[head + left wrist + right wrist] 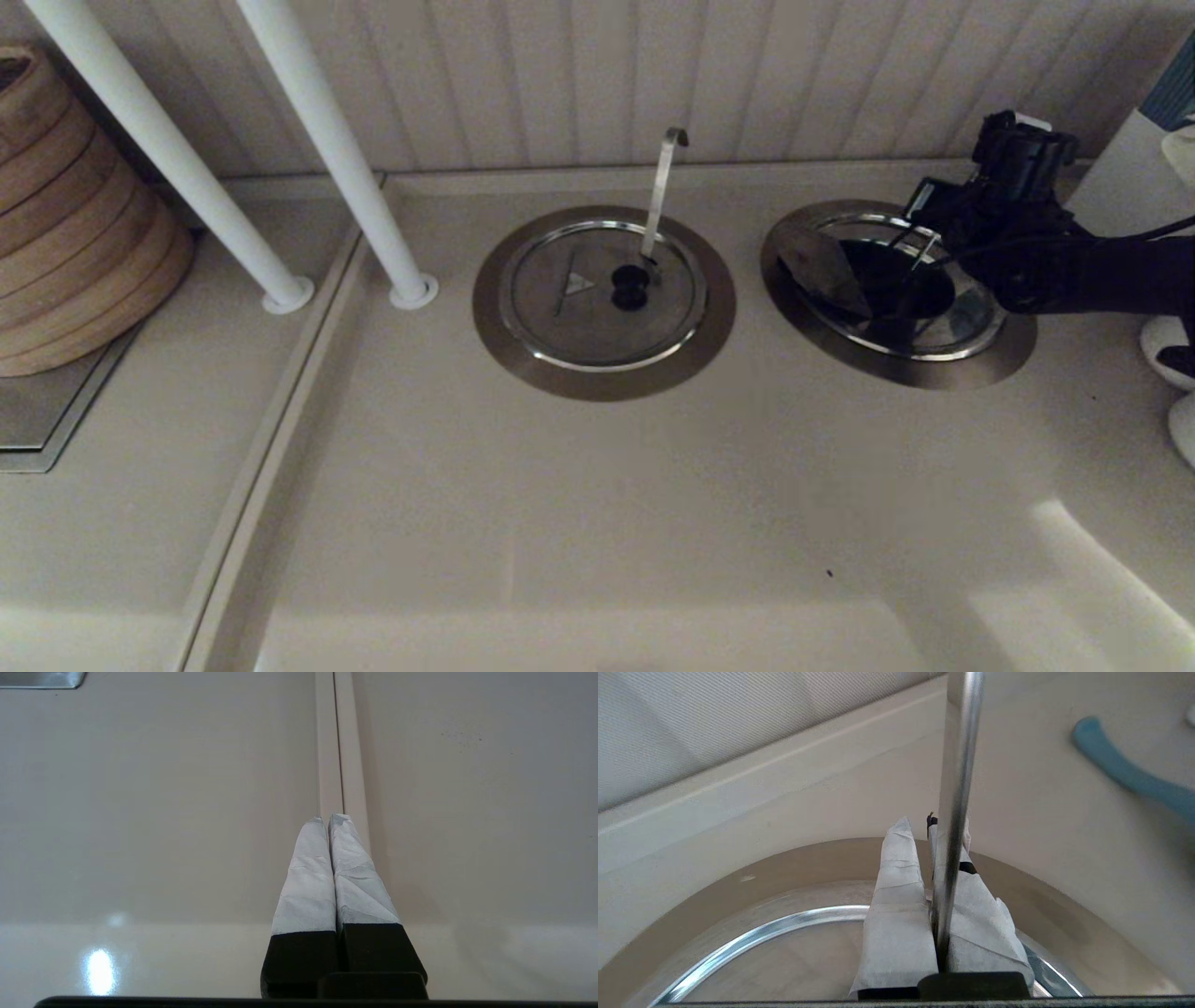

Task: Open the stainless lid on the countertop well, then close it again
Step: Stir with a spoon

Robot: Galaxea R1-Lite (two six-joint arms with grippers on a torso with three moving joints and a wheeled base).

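Observation:
The stainless lid lies in the right-hand countertop well. Its face is pale on the left and dark under my arm, and I cannot tell whether it is raised. My right gripper reaches over it from the right. In the right wrist view the taped fingers are closed with the straight utensil handle standing between them, above the lid's bright rim. The black knob is hidden. My left gripper hangs shut and empty over bare counter, beside a seam.
The twin lid with its hook-tipped handle sits closed in the left ring. Two white poles stand beyond it, with stacked bamboo steamers at far left. White items crowd the right edge, near a blue object.

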